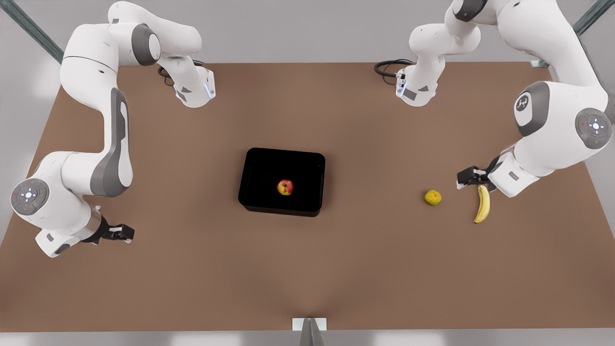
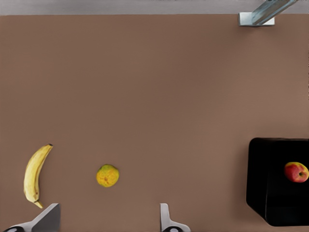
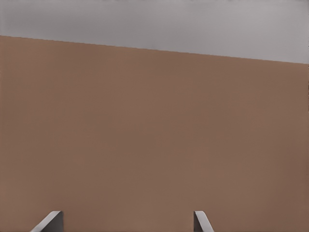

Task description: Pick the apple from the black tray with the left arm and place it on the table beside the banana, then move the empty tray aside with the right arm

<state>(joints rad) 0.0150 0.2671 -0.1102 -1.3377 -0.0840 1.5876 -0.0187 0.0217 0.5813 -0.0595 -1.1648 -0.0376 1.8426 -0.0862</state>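
The apple, red with a yellow patch, lies in the middle of the black tray at the table's centre. In the left wrist view the apple and the tray sit off to one side. The banana lies at the front view's right, and my left gripper hovers just beside its upper tip, open and holding nothing. Its fingers stand wide apart over bare table, near the banana. My right gripper waits at the front view's left, open and far from the tray.
A small yellow-green round fruit rests between the tray and the banana, closer to the banana. The brown table is wide around the tray. A metal bracket stands at the front edge, and cables lie near the back.
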